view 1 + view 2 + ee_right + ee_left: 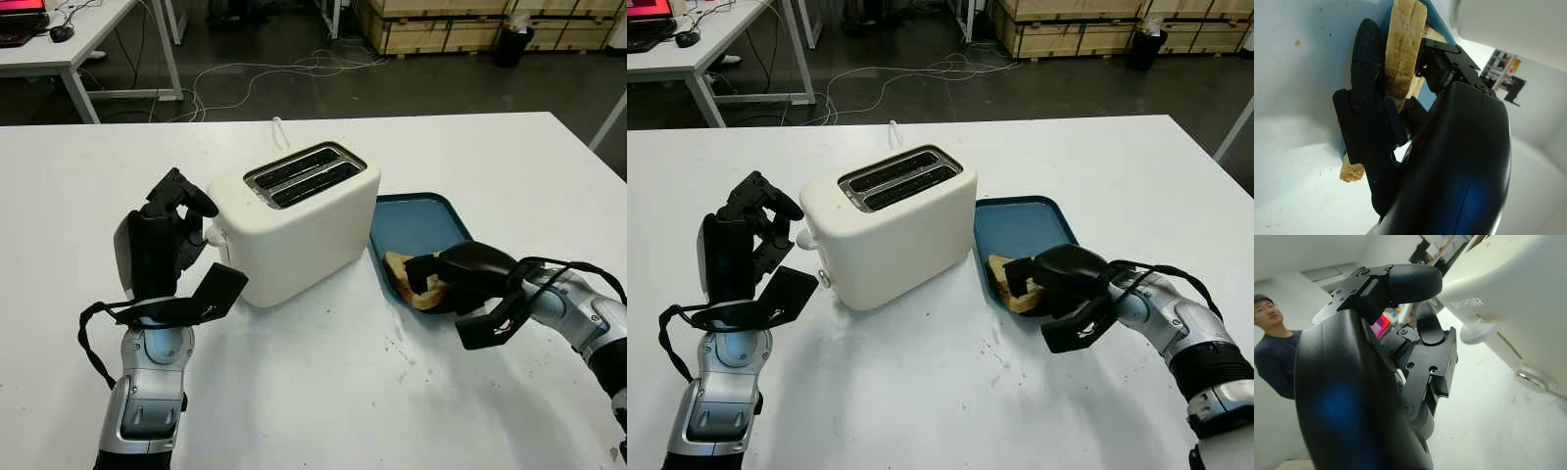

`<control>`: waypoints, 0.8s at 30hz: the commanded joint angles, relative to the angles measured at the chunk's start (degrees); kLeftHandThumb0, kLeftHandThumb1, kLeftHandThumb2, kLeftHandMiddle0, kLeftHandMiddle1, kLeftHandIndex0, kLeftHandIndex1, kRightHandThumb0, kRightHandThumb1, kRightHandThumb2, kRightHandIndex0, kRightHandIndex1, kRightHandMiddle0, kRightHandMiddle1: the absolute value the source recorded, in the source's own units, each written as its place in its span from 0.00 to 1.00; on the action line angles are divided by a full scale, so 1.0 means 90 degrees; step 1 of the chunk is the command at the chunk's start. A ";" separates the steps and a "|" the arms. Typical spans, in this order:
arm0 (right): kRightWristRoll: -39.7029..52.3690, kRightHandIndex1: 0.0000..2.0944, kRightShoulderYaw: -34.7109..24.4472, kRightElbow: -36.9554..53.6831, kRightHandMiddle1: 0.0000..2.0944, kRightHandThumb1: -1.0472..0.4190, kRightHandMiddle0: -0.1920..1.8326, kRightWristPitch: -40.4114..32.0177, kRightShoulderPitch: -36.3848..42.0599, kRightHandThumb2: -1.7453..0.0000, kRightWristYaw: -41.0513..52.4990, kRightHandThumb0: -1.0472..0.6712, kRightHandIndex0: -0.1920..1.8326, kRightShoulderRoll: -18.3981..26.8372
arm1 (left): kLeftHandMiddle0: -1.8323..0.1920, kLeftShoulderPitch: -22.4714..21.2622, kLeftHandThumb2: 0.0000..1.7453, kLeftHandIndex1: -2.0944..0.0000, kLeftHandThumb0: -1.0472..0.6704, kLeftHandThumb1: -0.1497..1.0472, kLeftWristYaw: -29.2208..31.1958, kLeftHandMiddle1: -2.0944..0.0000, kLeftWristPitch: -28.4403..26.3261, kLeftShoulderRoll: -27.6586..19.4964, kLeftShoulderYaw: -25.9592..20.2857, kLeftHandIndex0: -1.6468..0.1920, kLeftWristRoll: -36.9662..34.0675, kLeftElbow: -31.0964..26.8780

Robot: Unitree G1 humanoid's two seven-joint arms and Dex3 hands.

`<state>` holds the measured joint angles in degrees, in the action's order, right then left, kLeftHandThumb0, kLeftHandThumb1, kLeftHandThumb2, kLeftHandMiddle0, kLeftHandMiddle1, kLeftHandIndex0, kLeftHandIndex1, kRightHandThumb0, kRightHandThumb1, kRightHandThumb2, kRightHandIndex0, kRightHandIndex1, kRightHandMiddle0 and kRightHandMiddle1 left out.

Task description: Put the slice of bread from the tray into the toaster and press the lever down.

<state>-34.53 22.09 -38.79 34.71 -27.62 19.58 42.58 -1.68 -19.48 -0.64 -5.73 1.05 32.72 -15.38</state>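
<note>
A cream two-slot toaster (299, 220) stands mid-table, its white lever knob (214, 235) on the end facing my left hand. To its right lies a blue tray (421, 217). At the tray's near left corner a slice of bread (409, 284) is tipped up on edge, and my right hand (433, 279) is shut on it. The right wrist view shows the slice (1403, 54) pinched between the black fingers (1369, 98). My left hand (191, 208) is shut, raised upright just left of the lever, apart from it. The lever knob (1476, 330) sits close beyond that hand in the left wrist view.
The white table (323, 392) has crumbs in front of the tray. The toaster's white cord (279, 130) runs off the far edge. Beyond are a dark floor with cables (294, 69) and another table (69, 44). A person (1273, 347) stands off to the left.
</note>
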 commanded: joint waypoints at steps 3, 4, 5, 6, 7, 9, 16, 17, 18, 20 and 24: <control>0.0158 0.46 0.0044 0.0131 0.31 0.09 0.48 -0.0248 0.0045 0.68 0.0644 0.27 0.51 0.0024 | 0.40 -0.0034 0.33 0.17 0.67 0.89 -0.0074 0.17 0.0054 -0.0019 0.0025 0.57 0.0094 0.0021; 0.0262 0.50 0.0011 0.0169 0.33 0.09 0.47 -0.0271 -0.0003 0.70 0.0821 0.26 0.49 0.0043 | 0.40 -0.0034 0.33 0.17 0.67 0.89 -0.0077 0.17 0.0045 -0.0009 0.0024 0.57 0.0091 0.0014; 0.0350 0.55 -0.0016 0.0196 0.39 0.09 0.44 -0.0290 -0.0036 0.72 0.0966 0.24 0.47 0.0056 | 0.40 -0.0033 0.33 0.17 0.67 0.89 -0.0079 0.17 0.0038 0.0000 0.0025 0.57 0.0086 0.0009; 0.0460 0.57 -0.0052 0.0246 0.43 0.09 0.42 -0.0330 -0.0072 0.74 0.1162 0.22 0.45 0.0072 | 0.40 -0.0035 0.33 0.17 0.67 0.89 -0.0086 0.17 0.0032 0.0007 0.0026 0.57 0.0086 0.0007; 0.0573 0.58 -0.0089 0.0295 0.45 0.09 0.41 -0.0364 -0.0101 0.75 0.1345 0.21 0.43 0.0090 | 0.40 -0.0037 0.33 0.17 0.67 0.89 -0.0096 0.17 0.0040 0.0007 0.0026 0.57 0.0085 0.0013; 0.0766 0.57 -0.0165 0.0422 0.48 0.09 0.39 -0.0402 -0.0140 0.77 0.1639 0.19 0.41 0.0139 | 0.40 -0.0035 0.32 0.17 0.67 0.89 -0.0107 0.17 0.0042 -0.0008 0.0027 0.57 0.0101 0.0019; 0.0771 0.58 -0.0538 0.0712 0.40 0.09 0.48 -0.0151 0.0067 0.69 0.0869 0.29 0.51 0.0108 | 0.40 -0.0028 0.33 0.17 0.68 0.89 -0.0138 0.17 0.0142 -0.0032 0.0021 0.57 0.0037 0.0051; 0.0758 0.57 -0.0546 0.0731 0.43 0.09 0.48 -0.0167 0.0062 0.68 0.0827 0.30 0.51 0.0107 | 0.40 -0.0028 0.33 0.17 0.69 0.89 -0.0140 0.17 0.0115 -0.0030 0.0024 0.57 0.0059 0.0045; 0.0733 0.54 -0.0527 0.0747 0.44 0.09 0.47 -0.0210 0.0042 0.68 0.0834 0.31 0.52 0.0115 | 0.40 -0.0030 0.33 0.17 0.68 0.89 -0.0140 0.17 0.0092 -0.0021 0.0025 0.57 0.0066 0.0038; 0.0705 0.47 -0.0497 0.0682 0.41 0.09 0.47 -0.0164 -0.0001 0.67 0.0792 0.31 0.55 0.0119 | 0.40 -0.0027 0.33 0.17 0.68 0.89 -0.0128 0.17 0.0057 -0.0009 0.0027 0.58 0.0068 0.0018; 0.0761 0.77 -0.0654 0.0488 0.67 0.09 0.39 0.0089 0.0043 0.67 0.0168 0.32 0.46 0.0009 | 0.40 -0.0030 0.32 0.17 0.68 0.89 -0.0175 0.17 0.0034 -0.0021 0.0031 0.58 0.0157 0.0027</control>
<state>-27.81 17.26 -34.02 34.09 -27.10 23.38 43.36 -1.68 -20.42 -0.47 -5.71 1.11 32.86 -15.26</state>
